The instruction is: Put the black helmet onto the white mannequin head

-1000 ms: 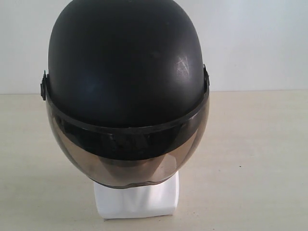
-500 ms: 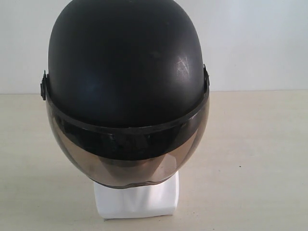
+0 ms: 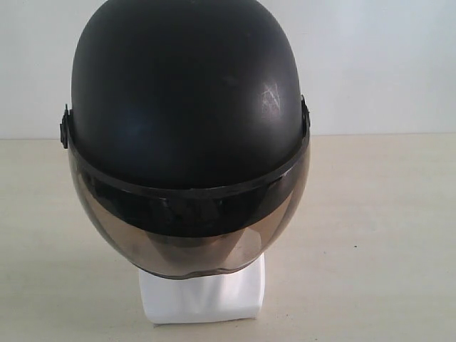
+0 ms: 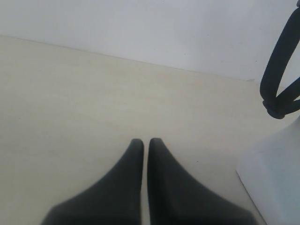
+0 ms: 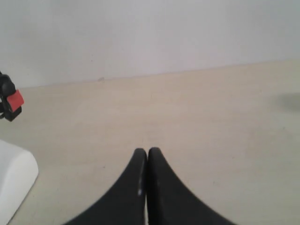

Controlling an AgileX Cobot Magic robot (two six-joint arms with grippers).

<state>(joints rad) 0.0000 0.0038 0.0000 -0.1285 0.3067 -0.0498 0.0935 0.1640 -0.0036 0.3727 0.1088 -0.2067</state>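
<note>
OK, the matte black open-face helmet (image 3: 185, 92) is sitting fully down over the glossy white plastic mannequin head (image 3: 203, 296). Only the head's blocky base is showing under the shell. The smoky tinted visor (image 3: 192, 235) is hanging down across the front and hiding the face behind it. A few pale scuff marks (image 3: 269, 96) are showing on the shell. The whole stack is standing upright on the pale beige tabletop (image 3: 385, 214), in front of a plain white wall (image 3: 385, 64).

The left gripper (image 4: 146, 140) is holding its two black tapered fingers (image 4: 126, 183) almost together, with only a hairline slit between them and nothing in it. Bare tabletop is lying ahead of the tips. The white base is sitting near, off to one side of the fingers, not touching them. A black chin strap loop (image 4: 280, 79) is hanging above the base.

The right gripper (image 5: 147, 151) is holding its black fingers (image 5: 164, 192) pressed flush together, gripping nothing. A rounded corner of the white base is sitting off to one side, clear of the fingers. The red buckle tab (image 5: 15, 99) is dangling above that corner.
</note>
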